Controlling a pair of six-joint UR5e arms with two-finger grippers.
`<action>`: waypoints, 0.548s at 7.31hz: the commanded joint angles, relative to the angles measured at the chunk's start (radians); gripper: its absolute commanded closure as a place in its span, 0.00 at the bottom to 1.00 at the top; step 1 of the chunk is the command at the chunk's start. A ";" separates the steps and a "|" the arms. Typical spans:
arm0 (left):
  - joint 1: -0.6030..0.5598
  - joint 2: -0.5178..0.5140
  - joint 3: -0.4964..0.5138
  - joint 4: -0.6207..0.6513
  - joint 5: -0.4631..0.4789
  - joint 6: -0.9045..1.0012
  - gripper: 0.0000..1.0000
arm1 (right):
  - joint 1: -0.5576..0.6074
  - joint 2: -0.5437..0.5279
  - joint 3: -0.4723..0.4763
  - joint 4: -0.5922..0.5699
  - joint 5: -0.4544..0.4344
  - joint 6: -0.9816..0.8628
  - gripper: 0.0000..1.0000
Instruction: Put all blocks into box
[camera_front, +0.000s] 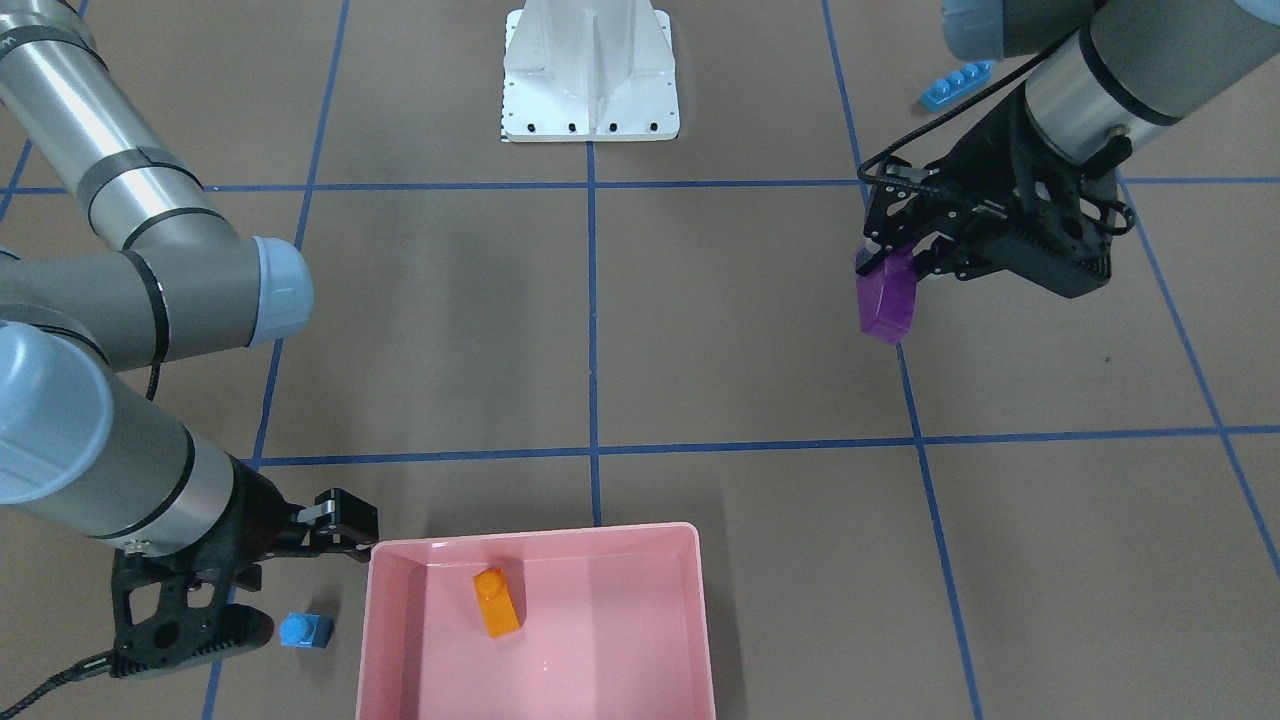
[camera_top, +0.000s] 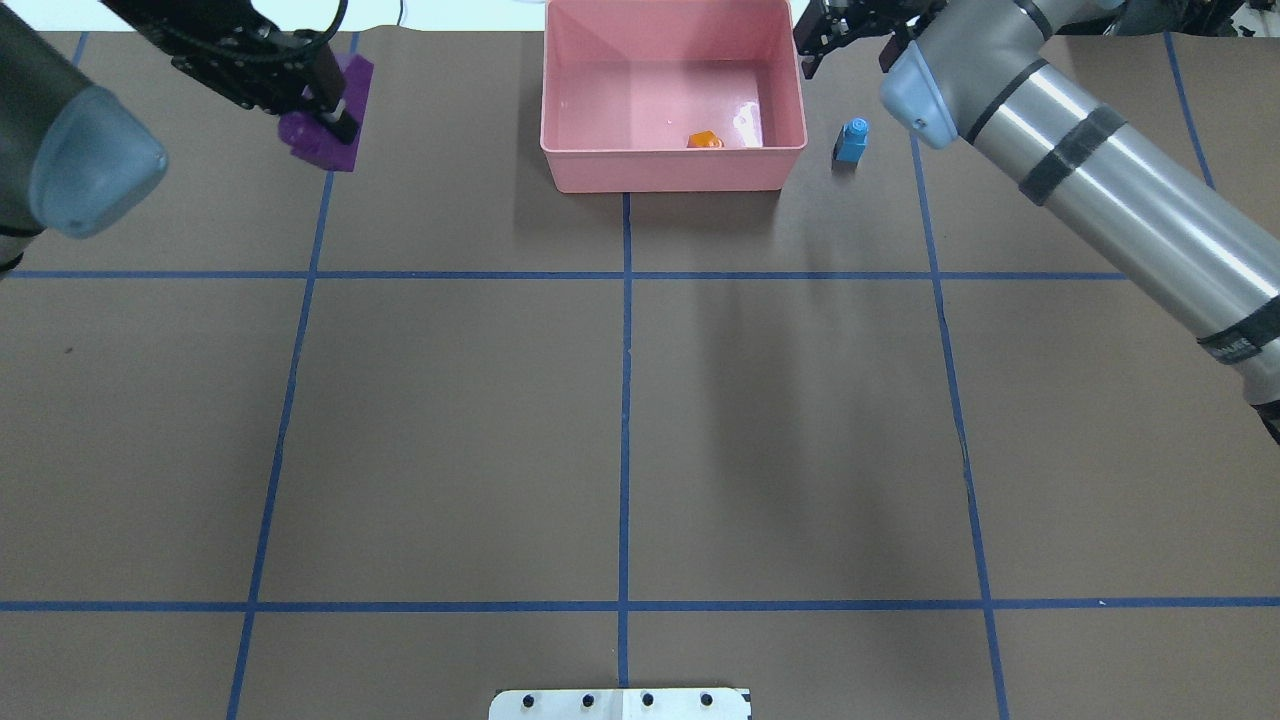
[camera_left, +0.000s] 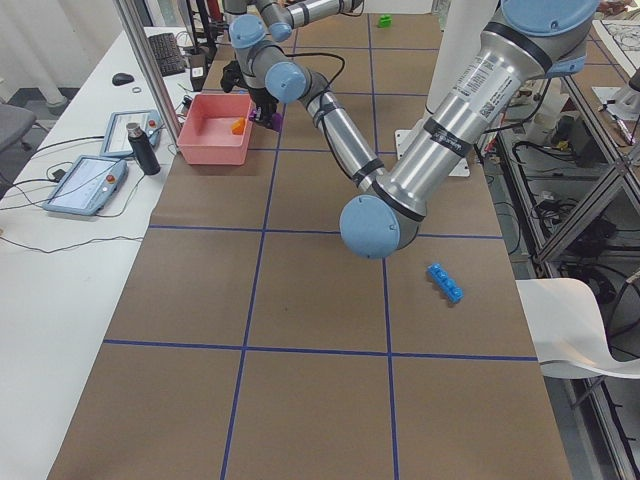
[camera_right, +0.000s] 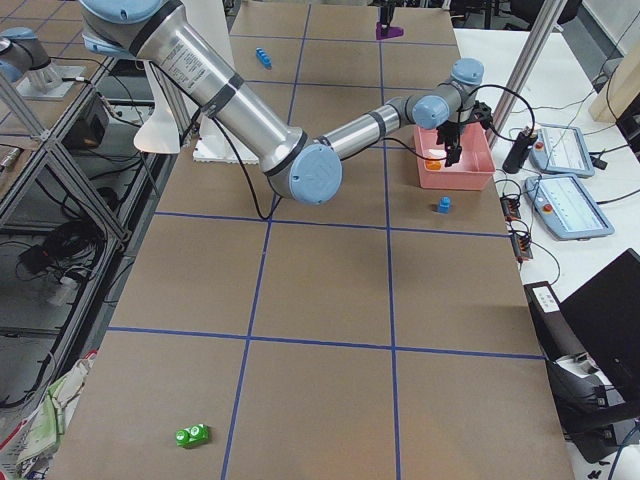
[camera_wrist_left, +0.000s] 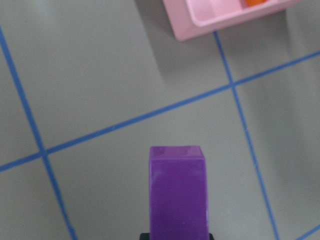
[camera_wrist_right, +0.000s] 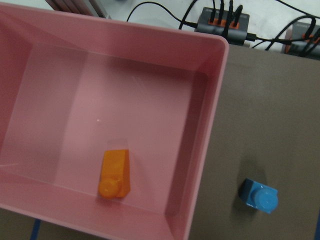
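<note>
Beside the box (camera_front: 535, 533), the right hand (camera_front: 308, 578) gapes empty; the left hand (camera_front: 900, 262) grips the wedge (camera_front: 887, 305). Only the side views show the green brick (camera_right: 191, 435).

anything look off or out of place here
Nothing spilled or damaged. The green block lies alone near the table's end on the robot's right, far from the pink box; the long blue bar is also far off, on the robot's left. The left tool holds the purple wedge.
</note>
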 joint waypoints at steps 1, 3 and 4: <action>0.004 -0.113 0.250 -0.393 0.080 -0.295 1.00 | 0.018 -0.062 0.011 -0.009 -0.021 -0.015 0.01; 0.044 -0.300 0.468 -0.436 0.180 -0.344 1.00 | 0.014 -0.049 -0.047 0.061 -0.100 -0.022 0.01; 0.059 -0.322 0.500 -0.439 0.223 -0.344 1.00 | 0.008 -0.039 -0.136 0.172 -0.126 -0.018 0.01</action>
